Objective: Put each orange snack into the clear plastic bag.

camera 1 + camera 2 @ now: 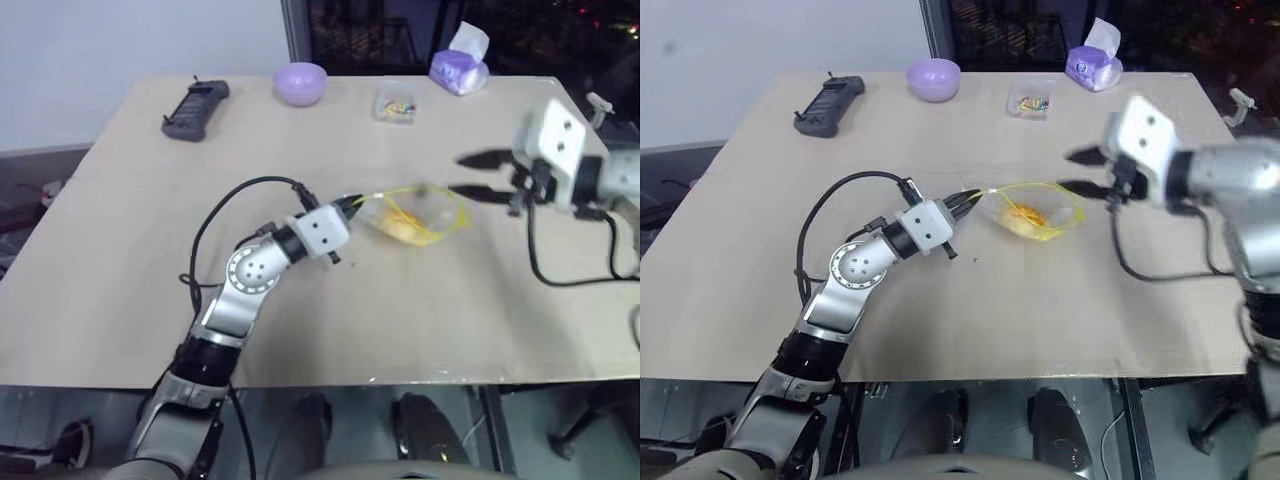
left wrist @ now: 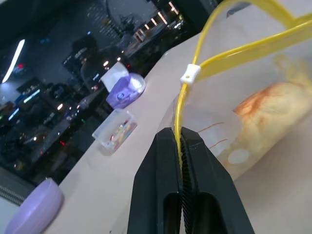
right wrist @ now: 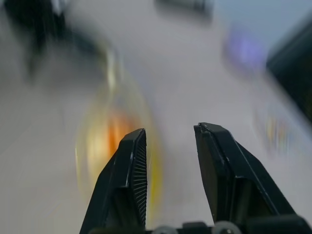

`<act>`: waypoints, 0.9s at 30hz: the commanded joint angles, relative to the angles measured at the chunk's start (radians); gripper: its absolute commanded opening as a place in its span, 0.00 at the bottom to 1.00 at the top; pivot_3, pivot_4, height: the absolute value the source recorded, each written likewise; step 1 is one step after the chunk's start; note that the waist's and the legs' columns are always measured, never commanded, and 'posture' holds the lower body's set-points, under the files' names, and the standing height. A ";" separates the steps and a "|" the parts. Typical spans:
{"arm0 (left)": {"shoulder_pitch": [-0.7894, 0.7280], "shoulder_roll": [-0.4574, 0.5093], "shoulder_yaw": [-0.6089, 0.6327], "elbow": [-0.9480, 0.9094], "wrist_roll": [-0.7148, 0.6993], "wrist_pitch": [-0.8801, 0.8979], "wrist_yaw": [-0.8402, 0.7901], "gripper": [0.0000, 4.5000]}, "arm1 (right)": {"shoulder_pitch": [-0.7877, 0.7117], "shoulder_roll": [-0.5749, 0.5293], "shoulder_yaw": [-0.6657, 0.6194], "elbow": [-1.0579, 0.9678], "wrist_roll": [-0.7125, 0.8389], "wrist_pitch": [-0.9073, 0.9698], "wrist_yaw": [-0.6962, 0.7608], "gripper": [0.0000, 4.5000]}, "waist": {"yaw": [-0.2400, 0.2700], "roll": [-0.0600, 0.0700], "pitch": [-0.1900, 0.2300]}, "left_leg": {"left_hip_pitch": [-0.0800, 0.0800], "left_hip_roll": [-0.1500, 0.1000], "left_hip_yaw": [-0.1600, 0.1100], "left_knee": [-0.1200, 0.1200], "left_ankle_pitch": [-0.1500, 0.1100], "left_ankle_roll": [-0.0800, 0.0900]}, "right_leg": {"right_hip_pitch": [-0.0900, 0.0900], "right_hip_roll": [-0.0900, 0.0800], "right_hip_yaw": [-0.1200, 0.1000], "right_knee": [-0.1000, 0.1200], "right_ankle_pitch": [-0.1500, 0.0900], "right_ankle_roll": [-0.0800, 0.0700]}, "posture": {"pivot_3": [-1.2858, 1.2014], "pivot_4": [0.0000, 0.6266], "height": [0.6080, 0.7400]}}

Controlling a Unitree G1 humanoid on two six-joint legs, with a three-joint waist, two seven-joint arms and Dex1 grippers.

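The clear plastic bag (image 1: 1055, 222) hangs just over the middle of the table, its yellow seal strip (image 2: 229, 61) spread into an open loop. One orange snack (image 1: 1023, 217) lies inside it, showing through the film as the same orange snack (image 2: 273, 112) in the left wrist view. My left gripper (image 2: 179, 136) is shut on the strip at the bag's left end. My right gripper (image 1: 1068, 170) hovers at the bag's right end, a little above it, open with nothing between its fingers (image 3: 134, 161).
Along the far edge of the table (image 1: 120, 250) lie a black handheld controller (image 1: 195, 108), a purple bowl (image 1: 300, 83), a small clear box of coloured bits (image 1: 396, 104) and a purple tissue pack (image 1: 459, 66). A black cable (image 1: 215, 215) loops beside my left arm.
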 commanded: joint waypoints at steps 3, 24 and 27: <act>-0.019 0.008 -0.004 -0.046 -0.004 -0.018 -0.015 0.00 | -0.014 0.066 0.131 -0.014 -0.096 -0.013 -0.055 0.38 | 0.015 0.000 0.000 | -0.004 -0.002 0.000 0.001 0.000 0.000 | -0.002 -0.002 0.000 -0.001 0.000 0.000 | 0.52 0.24 1.00; -0.016 0.010 0.003 -0.059 0.000 -0.001 -0.018 0.00 | 0.007 0.116 0.206 0.054 -0.192 -0.125 -0.039 0.38 | 0.019 0.000 0.000 | -0.009 -0.001 0.000 0.003 0.000 0.000 | -0.008 -0.001 -0.001 0.000 0.000 0.000 | 0.52 0.24 1.00; -0.015 0.011 0.004 -0.060 0.000 -0.001 -0.018 0.00 | 0.009 0.118 0.205 0.057 -0.199 -0.127 -0.034 0.38 | 0.019 0.000 0.000 | -0.009 -0.001 0.000 0.003 0.000 0.000 | -0.008 -0.001 -0.001 0.000 0.000 0.000 | 0.52 0.24 1.00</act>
